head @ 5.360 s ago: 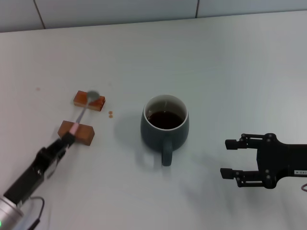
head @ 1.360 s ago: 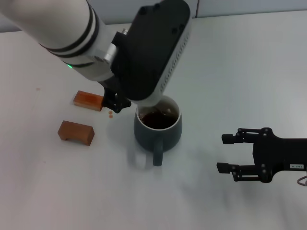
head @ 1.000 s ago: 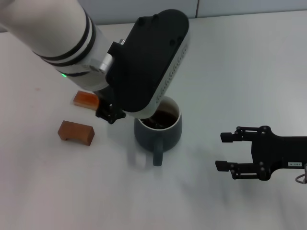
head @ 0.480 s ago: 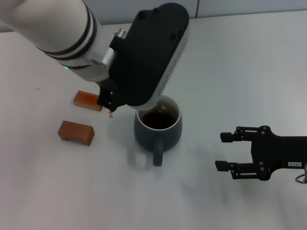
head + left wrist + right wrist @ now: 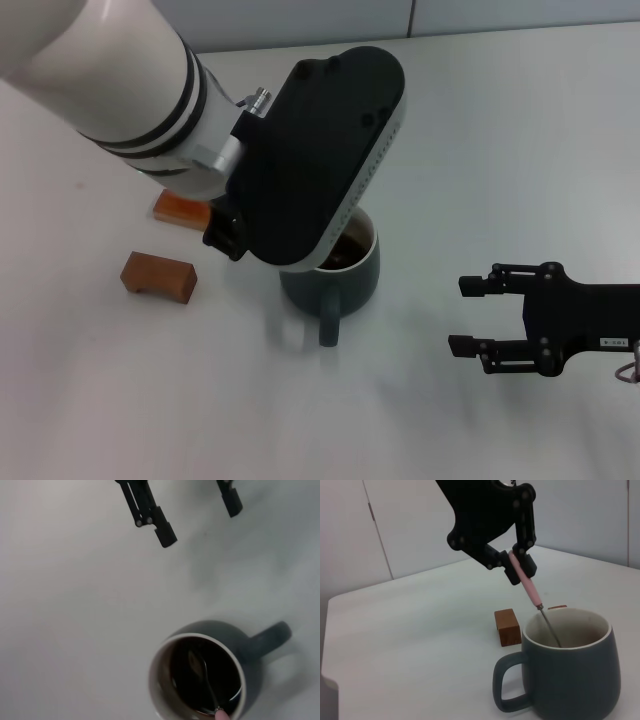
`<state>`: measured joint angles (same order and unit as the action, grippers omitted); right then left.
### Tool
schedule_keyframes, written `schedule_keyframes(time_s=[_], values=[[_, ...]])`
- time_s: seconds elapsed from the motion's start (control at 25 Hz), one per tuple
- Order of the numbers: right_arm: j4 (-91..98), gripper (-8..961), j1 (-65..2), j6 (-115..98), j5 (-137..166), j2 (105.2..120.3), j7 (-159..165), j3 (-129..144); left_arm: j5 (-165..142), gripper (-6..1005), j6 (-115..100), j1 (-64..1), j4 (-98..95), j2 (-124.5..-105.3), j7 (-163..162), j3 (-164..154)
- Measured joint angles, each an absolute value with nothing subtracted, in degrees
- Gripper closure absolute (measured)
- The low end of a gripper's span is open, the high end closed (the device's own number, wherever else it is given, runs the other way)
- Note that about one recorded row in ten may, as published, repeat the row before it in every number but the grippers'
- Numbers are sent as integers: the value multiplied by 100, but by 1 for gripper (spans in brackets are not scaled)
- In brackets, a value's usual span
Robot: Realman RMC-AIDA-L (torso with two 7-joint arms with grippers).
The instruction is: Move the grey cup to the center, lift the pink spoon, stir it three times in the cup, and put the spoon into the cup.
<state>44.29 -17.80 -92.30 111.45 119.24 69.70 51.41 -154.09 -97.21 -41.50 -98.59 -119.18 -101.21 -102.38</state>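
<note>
Pink-handled, the pink spoon (image 5: pixel 529 586) is clamped at its upper end between the closed jaws of the left gripper (image 5: pixel 516 565). Directly below those jaws stands the grey cup (image 5: pixel 570 670), the spoon's metal bowl dipped in its dark liquid. Beside the cup, the right gripper (image 5: pixel 478 315) hovers, jaws wide apart and empty.

The left arm (image 5: pixel 300 150) hangs over the grey cup (image 5: pixel 345 275), hiding much of it; the right gripper (image 5: pixel 470 315) waits apart, jaws spread.
</note>
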Motion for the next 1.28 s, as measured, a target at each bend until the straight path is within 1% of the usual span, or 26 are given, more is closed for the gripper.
schedule_keyframes(time_s=[0.8, 0.92, 0.96, 1.28], values=[[4324, 212, -1762, -9202, 11150, 11909, 6838, 5142, -15042, 720, -9478, -4160, -9748, -11909, -10262, -10013], [4324, 212, -1748, -9203, 11151, 11909, 6838, 5141, -14937, 717, -9204, -3969, -9795, -11909, -10412, -10014], [4324, 212, -1736, -9208, 11153, 11909, 6838, 5141, -14806, 716, -8984, -3810, -9816, -11905, -10497, -9990], [4325, 212, -1699, -9216, 11154, 11909, 6838, 5141, -13943, 708, -8511, -3364, -9862, -11869, -10337, -9471]])
